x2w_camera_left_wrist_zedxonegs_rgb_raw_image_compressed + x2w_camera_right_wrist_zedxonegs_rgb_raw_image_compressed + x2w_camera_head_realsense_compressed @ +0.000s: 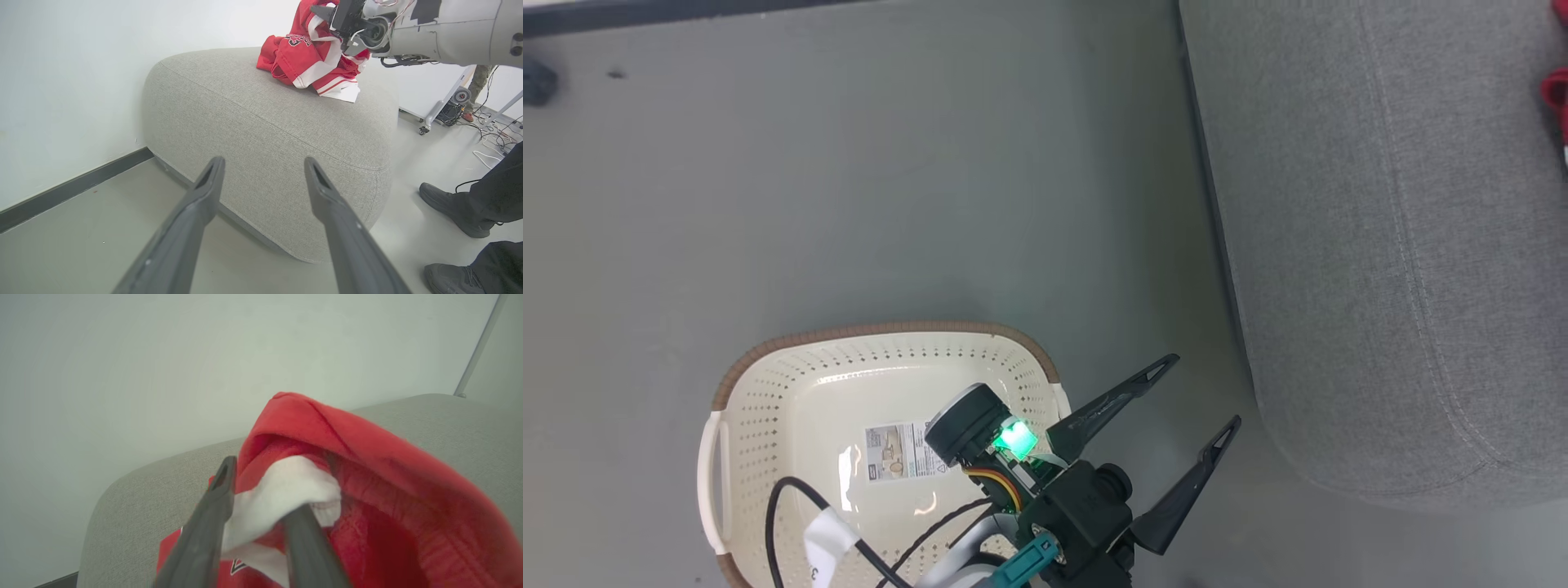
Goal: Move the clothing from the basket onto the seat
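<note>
Over the floor between basket (768, 359) and seat (1380, 245), head view, the left tool (1203, 389) hangs with its jaws spread, forearm low and angled toward the seat.

Left wrist view: clothing (310, 61) lies heaped on the seat, and the right tool (327, 16) reaches down into it.

Right wrist view: its fingers (212, 506) flank a white fold (286, 486); whether they pinch it, I cannot tell.

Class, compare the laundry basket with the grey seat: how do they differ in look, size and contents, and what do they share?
The basket is cream perforated plastic with a brown rim; the seat is grey woven upholstery. The seat is far bigger than the basket. The basket's visible inside shows a sticker, no garments; the seat carries the red clothing. Both stand on the grey floor and have rounded corners.
</note>
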You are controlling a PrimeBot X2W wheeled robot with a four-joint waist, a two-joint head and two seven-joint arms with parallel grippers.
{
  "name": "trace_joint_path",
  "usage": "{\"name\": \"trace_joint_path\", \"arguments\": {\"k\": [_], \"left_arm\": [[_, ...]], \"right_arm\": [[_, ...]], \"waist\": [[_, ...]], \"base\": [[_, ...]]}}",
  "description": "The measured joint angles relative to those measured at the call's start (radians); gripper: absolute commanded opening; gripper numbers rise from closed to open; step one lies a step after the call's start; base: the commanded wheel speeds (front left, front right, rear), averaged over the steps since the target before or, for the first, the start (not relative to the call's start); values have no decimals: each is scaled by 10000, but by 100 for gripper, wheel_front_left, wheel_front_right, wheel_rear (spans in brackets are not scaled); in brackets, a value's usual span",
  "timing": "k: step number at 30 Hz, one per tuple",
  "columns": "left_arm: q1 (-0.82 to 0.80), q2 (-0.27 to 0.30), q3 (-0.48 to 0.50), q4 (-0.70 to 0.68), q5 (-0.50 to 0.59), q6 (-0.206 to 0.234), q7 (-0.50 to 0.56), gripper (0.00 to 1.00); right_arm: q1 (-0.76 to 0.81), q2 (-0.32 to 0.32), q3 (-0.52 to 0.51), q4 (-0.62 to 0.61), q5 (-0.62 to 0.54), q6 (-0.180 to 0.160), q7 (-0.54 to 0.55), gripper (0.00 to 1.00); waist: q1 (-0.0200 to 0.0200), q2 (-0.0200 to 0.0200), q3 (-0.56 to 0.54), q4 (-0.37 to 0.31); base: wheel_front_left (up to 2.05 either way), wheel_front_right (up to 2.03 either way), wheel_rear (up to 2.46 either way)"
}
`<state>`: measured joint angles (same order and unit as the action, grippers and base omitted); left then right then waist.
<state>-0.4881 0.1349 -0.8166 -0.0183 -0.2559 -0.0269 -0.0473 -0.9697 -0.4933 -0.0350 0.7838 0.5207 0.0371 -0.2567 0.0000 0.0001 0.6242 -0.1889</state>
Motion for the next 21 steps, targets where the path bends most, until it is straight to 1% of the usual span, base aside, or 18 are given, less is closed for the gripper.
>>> {"name": "trace_joint_path", "arguments": {"k": [8, 13, 17, 21], "left_arm": [[63, -94, 23, 311, -100, 6, -341, 100], [325, -119, 23, 430, -414, 17, -525, 100], [521, -142, 90, 504, -527, 111, -702, 100], [707, -176, 291, 702, -598, 268, -865, 100]], "right_arm": [[799, 391, 69, 142, -142, 25, 0, 100], [1382, 573, 54, 84, -230, 23, 0, 100], [1931, 907, 50, -138, -284, 25, 2, 100], [2568, 1283, 117, -706, -426, 29, 2, 100]], "waist": [[-1, -1, -679, 14], [-1, -2, -1145, 13], [-1, -2, -1516, 13], [-1, -2, -1998, 16]], "base": [[0, 0, 0], [0, 0, 0], [0, 0, 0], [0, 0, 0]]}}
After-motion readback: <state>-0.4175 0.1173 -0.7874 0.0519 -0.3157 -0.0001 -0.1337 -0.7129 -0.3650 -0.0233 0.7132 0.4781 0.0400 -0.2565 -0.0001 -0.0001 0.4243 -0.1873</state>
